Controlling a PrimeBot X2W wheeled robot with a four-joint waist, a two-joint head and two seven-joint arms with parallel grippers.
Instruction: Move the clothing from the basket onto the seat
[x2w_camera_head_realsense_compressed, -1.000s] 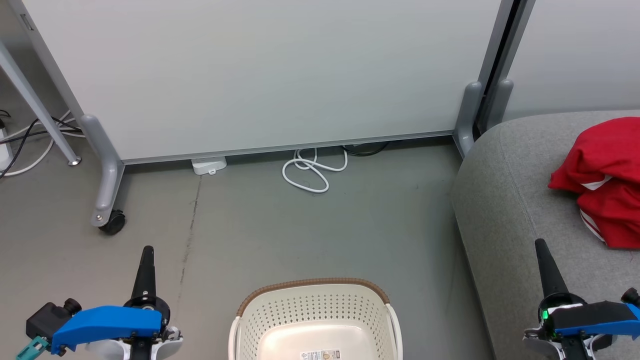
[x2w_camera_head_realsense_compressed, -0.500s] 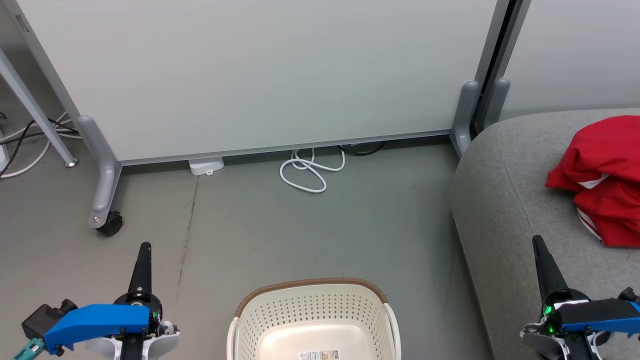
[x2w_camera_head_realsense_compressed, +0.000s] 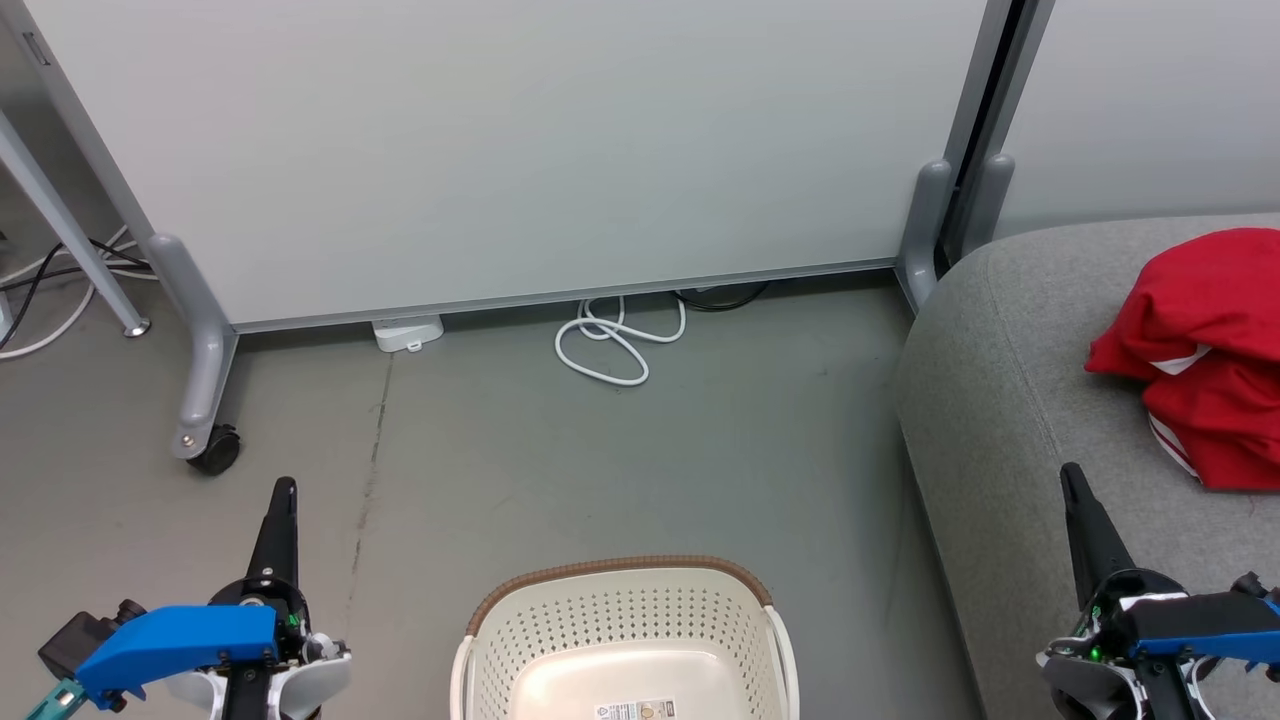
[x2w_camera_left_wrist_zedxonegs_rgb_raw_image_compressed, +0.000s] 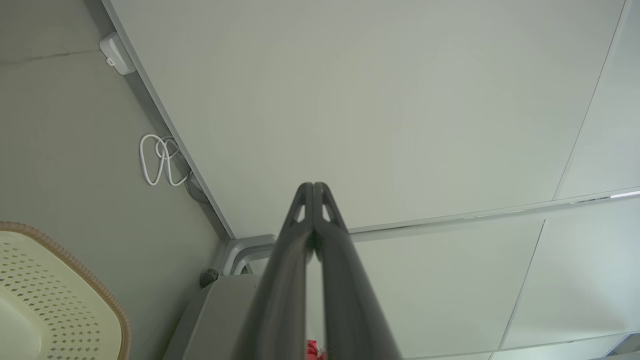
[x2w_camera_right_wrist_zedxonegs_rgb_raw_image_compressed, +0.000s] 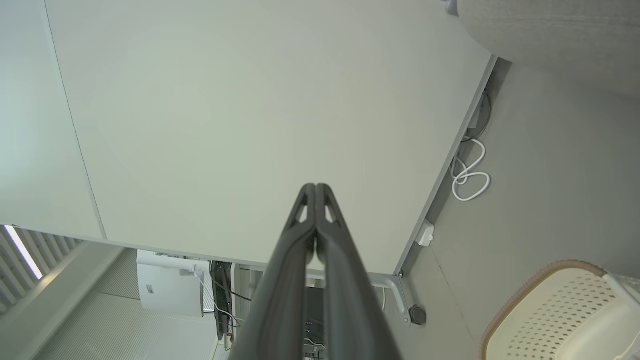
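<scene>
Red clothing (x2w_camera_head_realsense_compressed: 1200, 350) with white trim lies bunched on the grey seat (x2w_camera_head_realsense_compressed: 1000, 400) at the right. The cream basket (x2w_camera_head_realsense_compressed: 620, 640) with a brown rim stands on the floor at bottom centre, and only a label shows on its floor. My left gripper (x2w_camera_head_realsense_compressed: 283, 492) is shut with nothing in it, raised over the floor left of the basket. My right gripper (x2w_camera_head_realsense_compressed: 1071, 475) is shut and holds nothing, above the seat's front part, below and left of the clothing. The fingertips meet in the left wrist view (x2w_camera_left_wrist_zedxonegs_rgb_raw_image_compressed: 313, 187) and in the right wrist view (x2w_camera_right_wrist_zedxonegs_rgb_raw_image_compressed: 316, 188). The basket also appears there (x2w_camera_left_wrist_zedxonegs_rgb_raw_image_compressed: 60, 300) (x2w_camera_right_wrist_zedxonegs_rgb_raw_image_compressed: 560, 310).
A pale partition panel (x2w_camera_head_realsense_compressed: 520, 150) on grey wheeled feet (x2w_camera_head_realsense_compressed: 205, 400) closes off the far side. A white cable coil (x2w_camera_head_realsense_compressed: 615, 340) and a white box (x2w_camera_head_realsense_compressed: 408, 332) lie at its base. Cables and a slanted metal leg (x2w_camera_head_realsense_compressed: 60, 220) sit at far left.
The whole head view has shifted slightly, so the camera moved. Both grippers stay shut and their tips sit a little higher in the picture. The clothing and basket have not moved.
</scene>
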